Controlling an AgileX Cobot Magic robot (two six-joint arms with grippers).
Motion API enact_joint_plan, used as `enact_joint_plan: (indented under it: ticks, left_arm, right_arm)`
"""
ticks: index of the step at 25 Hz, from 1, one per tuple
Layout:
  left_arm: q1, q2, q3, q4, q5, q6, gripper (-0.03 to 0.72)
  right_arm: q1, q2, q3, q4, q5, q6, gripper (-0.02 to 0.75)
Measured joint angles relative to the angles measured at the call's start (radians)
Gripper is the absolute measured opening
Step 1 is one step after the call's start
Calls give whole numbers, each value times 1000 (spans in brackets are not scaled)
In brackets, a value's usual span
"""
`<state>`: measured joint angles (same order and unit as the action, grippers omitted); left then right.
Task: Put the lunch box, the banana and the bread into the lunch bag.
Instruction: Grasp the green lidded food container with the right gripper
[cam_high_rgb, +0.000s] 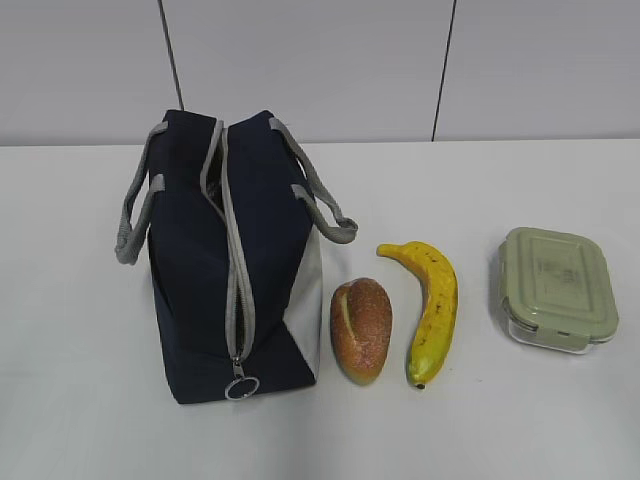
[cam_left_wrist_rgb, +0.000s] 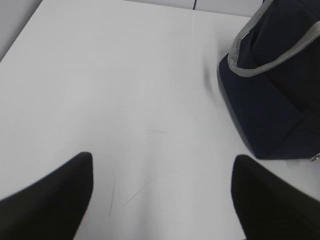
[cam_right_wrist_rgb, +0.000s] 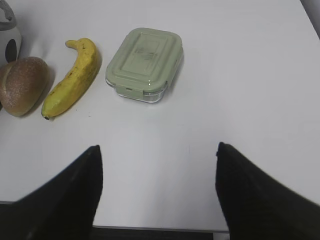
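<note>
White tabletop (cam_high_rgb: 90, 400) fills the exterior view, with grey wall panels (cam_high_rgb: 300, 60) behind it. On it, the lunch bag (cam_high_rgb: 230, 260) sits left of centre, navy fabric, its grey zipper (cam_high_rgb: 238, 270) running along the top from the far end to a metal ring pull (cam_high_rgb: 242, 387) at the near end; the zipper is undone, its edges parted with a dark gap at the far half. Grey webbing handles (cam_high_rgb: 135, 215) droop off either side, and a pale side panel (cam_high_rgb: 308, 310) faces 3 o'clock.

At 3 o'clock from the bag, just beside its near corner, lies the bread (cam_high_rgb: 361, 329), an oval brown roll with a pale slash. The banana (cam_high_rgb: 430, 305) lies just past it at 3 o'clock, curved, its stem toward 12 o'clock and its dark tip toward 6 o'clock; whether it touches the bread I cannot tell. The lunch box (cam_high_rgb: 556, 290) stands well apart from the banana at 3 o'clock, pale green lid on.

Neither arm shows in the exterior view. In the left wrist view the left gripper (cam_left_wrist_rgb: 160, 200) hangs over bare table, jaws spread wide and holding nothing, with the bag at 2 o'clock. In the right wrist view the right gripper (cam_right_wrist_rgb: 157, 195) is likewise spread and empty, with the lunch box at 12 o'clock and the banana and bread toward 10 o'clock
</note>
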<state>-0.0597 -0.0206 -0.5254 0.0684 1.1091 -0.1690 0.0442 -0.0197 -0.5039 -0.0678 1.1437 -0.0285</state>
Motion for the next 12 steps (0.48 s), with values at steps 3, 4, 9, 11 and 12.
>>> enact_joint_plan:
  ticks: [3,4,9,11,12]
  left_arm:
    - [0,0,0,0,0,0,560]
    - [0,0,0,0,0,0,560]
    - [0,0,0,0,0,0,560]
    - [0,0,0,0,0,0,560]
    - [0,0,0,0,0,0,560]
  right_arm:
    - [0,0,0,0,0,0,524]
    - [0,0,0,0,0,0,524]
    - [0,0,0,0,0,0,524]
    - [0,0,0,0,0,0,524]
    - [0,0,0,0,0,0,524]
